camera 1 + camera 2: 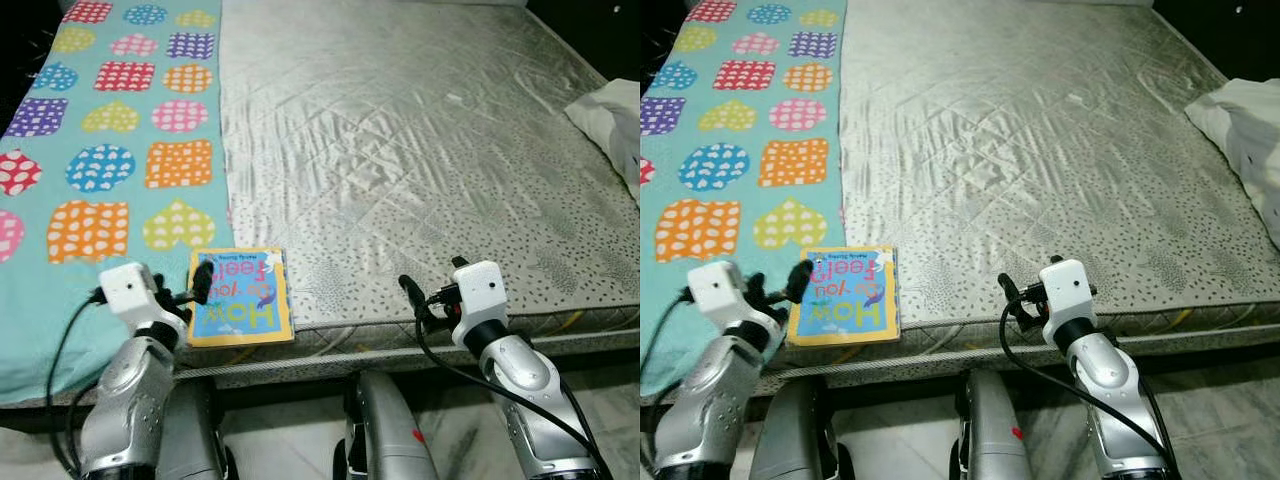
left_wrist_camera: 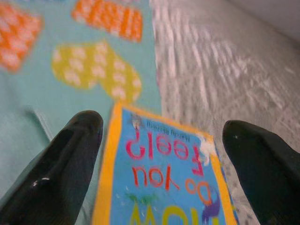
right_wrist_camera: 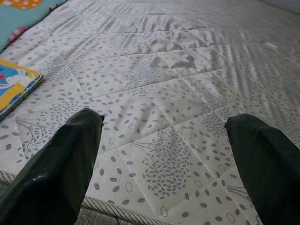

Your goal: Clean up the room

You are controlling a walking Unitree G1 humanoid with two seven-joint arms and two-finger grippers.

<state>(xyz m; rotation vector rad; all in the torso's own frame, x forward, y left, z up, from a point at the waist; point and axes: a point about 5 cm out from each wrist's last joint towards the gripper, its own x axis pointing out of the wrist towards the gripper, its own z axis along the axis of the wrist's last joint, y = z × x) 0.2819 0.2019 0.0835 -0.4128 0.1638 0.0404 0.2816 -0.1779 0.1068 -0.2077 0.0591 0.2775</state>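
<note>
We hold our left tool (image 1: 190,285) spread by the children's book (image 1: 240,297) at the bed (image 1: 420,150) edge, ready to grip; our right tool (image 1: 420,295), spread too, waits.

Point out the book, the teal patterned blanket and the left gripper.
book (image 1: 240,297), left eye view, cover centre.
teal patterned blanket (image 1: 110,150), left eye view, upper middle.
left gripper (image 2: 164,159), left wrist view, midway between fingertips.

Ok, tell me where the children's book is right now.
The children's book lies flat at the mattress's near edge, on the robot's left, beside the heart-patterned blanket, just ahead of the open left gripper.
</note>
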